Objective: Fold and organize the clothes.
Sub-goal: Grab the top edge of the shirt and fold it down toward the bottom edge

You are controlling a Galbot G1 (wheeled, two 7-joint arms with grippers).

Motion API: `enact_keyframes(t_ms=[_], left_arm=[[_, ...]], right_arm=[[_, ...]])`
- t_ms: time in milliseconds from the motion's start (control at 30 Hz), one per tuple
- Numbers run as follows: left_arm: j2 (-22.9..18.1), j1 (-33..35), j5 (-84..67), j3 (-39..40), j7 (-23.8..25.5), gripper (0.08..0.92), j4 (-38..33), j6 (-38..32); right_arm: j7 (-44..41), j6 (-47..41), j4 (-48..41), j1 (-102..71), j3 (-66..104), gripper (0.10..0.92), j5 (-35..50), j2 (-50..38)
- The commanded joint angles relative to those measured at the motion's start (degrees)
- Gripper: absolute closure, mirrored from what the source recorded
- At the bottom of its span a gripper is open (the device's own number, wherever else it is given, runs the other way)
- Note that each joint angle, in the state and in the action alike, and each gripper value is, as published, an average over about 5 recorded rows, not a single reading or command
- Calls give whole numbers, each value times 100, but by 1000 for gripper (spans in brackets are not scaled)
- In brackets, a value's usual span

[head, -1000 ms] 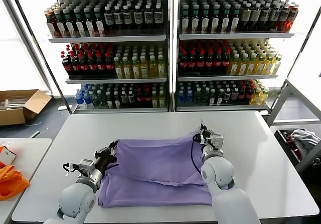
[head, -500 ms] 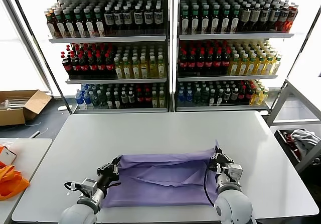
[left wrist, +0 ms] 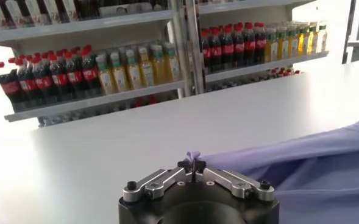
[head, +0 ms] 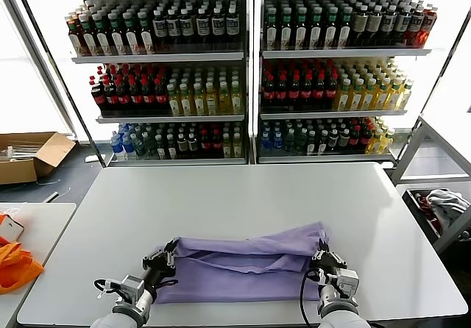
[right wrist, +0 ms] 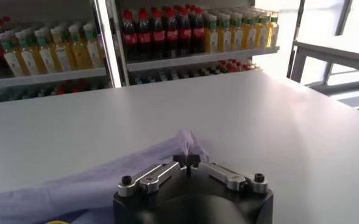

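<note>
The lavender t-shirt (head: 243,265) lies folded over on itself as a wide band near the front edge of the white table (head: 235,195). Its print is hidden. My left gripper (head: 171,252) is shut on the shirt's left edge; in the left wrist view (left wrist: 192,165) a pinch of purple cloth (left wrist: 301,164) sticks out between the closed fingertips. My right gripper (head: 319,252) is shut on the shirt's right edge; the right wrist view (right wrist: 186,159) shows cloth (right wrist: 100,176) gripped the same way. Both grippers are low, close to the table.
Drink shelves (head: 243,70) stand behind the table. An orange fabric item (head: 16,265) lies on a side table at the left. A cardboard box (head: 33,155) sits on the floor at left. A bin with cloth (head: 441,207) is at the right.
Both grippers have pulled the shirt's far edge toward the front of the table, folding it over onto itself. The shirt now forms a narrower band. Both arms have drawn back and lowered.
</note>
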Motion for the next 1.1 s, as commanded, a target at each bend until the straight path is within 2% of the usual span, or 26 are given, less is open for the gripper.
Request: enact_keyframes(t_ms=[33, 333, 433, 533, 667, 833, 1100], left_arm=[[-25, 143, 440, -39, 12, 916, -44, -69], [-50, 307, 974, -171, 11, 910, -217, -154], [-92, 386, 1078, -161, 4, 858, -355, -110], [-136, 479, 1170, -143, -1, 774, -493, 12], [-197, 548, 1361, -155, -54, 653, -551, 190], [-304, 573, 1408, -222, -148, 514, -541, 446], [-752, 508, 1044, -289, -439, 281, -743, 446]], right_arm=[[17, 131, 1, -318, -67, 914, -171, 33], [-6, 275, -210, -370, -129, 914, -421, 14], [-13, 260, -227, -367, -146, 911, -483, 8], [-6, 211, -224, -365, -172, 874, -531, -12], [-3, 145, -193, -359, -194, 792, -634, -44], [10, 87, -92, -322, -120, 649, -843, -114], [-21, 19, 619, -370, 162, 416, -575, -333]])
